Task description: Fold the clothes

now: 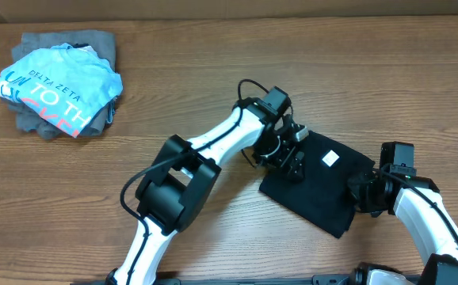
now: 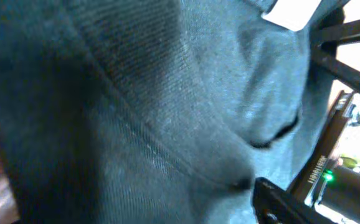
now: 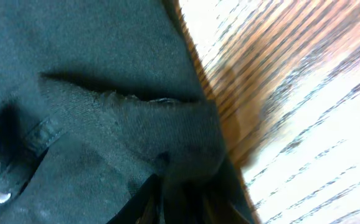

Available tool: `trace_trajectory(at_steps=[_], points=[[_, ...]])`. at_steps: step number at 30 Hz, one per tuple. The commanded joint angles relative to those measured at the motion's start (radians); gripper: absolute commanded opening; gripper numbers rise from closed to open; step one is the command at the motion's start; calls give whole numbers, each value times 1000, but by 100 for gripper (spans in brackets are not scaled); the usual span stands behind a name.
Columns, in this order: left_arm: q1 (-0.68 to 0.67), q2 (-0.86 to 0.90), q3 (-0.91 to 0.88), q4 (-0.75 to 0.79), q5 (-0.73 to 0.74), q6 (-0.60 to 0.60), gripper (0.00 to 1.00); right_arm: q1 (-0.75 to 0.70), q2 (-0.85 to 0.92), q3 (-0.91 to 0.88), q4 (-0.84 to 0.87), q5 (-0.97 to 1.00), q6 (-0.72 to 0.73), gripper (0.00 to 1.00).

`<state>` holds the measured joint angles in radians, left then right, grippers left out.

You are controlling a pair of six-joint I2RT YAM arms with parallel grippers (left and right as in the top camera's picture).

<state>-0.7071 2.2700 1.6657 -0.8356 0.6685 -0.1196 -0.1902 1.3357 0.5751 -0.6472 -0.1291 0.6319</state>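
Wood-grain table (image 1: 213,71) fills the overhead view, and the black T-shirt (image 1: 324,194) lies on its right-centre part as a compact, roughly rectangular bundle set at an angle, its white neck label (image 1: 331,158) facing up near the top edge. The left gripper (image 1: 294,162) reaches across from the left arm and sits on the shirt's upper left edge, just beside the label. Its wrist camera is almost wholly filled with dark ribbed fabric (image 2: 142,112), with the label (image 2: 292,11) at the top edge, and its jaws stand wide open. The right gripper (image 1: 362,192) is at the shirt's right edge. In its wrist view a bunched fold of the fabric (image 3: 167,155) rises between the dark fingers at the bottom of the frame, the jaws closed on it, with bare wood (image 3: 292,93) to the side. Well apart, at the far left corner, a light blue "DELTA ZETA" shirt (image 1: 62,83) lies crumpled on a grey garment (image 1: 94,43).
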Motion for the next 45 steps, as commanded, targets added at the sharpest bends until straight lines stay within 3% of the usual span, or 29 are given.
trace_trajectory(at_steps=[1,9,14,20,25,28,32,35,42,45], points=[[-32,63,-14,17,-84,-80,71,-7,0,0,3,12,-3,22],[-55,64,-14,48,-65,-190,67,-7,0,0,-2,8,-9,22],[-33,64,-14,-15,-129,-194,86,-7,0,0,-1,9,-11,22],[31,65,-16,14,50,-102,95,-7,0,0,0,9,-11,22],[14,78,-36,62,150,-60,94,-7,0,0,3,9,-10,22],[0,100,-36,63,132,-64,86,-7,0,0,6,8,-11,22],[-26,144,-36,84,132,-90,70,-7,0,0,7,5,-11,22],[-47,158,-36,84,132,-94,45,-7,0,0,6,5,-11,22],[-34,146,-30,61,106,-113,9,-8,0,7,-17,-51,-40,21],[0,120,-24,2,69,-103,4,-8,-2,48,-90,-74,-64,21]])
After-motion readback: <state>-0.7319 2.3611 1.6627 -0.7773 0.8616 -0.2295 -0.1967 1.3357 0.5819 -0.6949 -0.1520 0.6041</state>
